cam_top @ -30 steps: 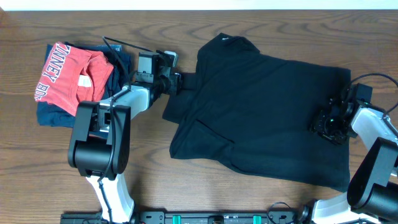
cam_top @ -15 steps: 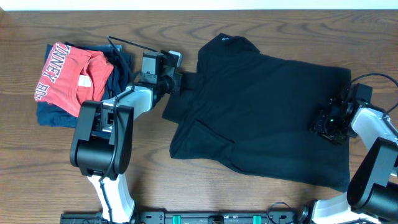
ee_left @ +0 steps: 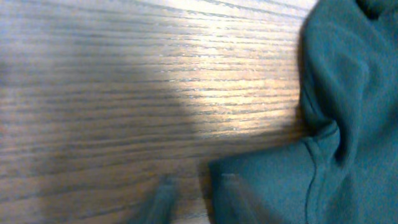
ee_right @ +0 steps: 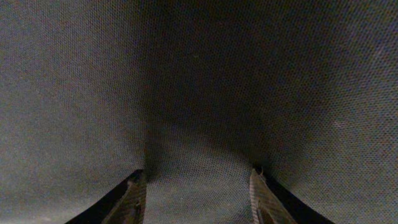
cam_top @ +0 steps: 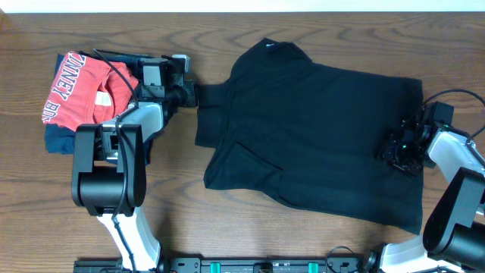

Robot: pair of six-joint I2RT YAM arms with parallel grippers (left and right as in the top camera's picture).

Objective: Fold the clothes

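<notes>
Black shirt [cam_top: 318, 136], soft fine-knit cloth, spread rumpled, right jaws resting open on it, left jaws unclear

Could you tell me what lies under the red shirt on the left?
A navy blue garment lies under the red shirt, showing along its lower edge. The rest is covered, so whether anything else lies beneath cannot be seen.

Dark brown wooden table [cam_top: 45, 205] with strong grain filling the overhead frame, narrow pale strip [cam_top: 242, 4] along its top edge, in the left wrist view a bright patch of light [ee_left: 249, 93] on the wood at centre, soft shadow [ee_left: 74, 93] at left
</notes>
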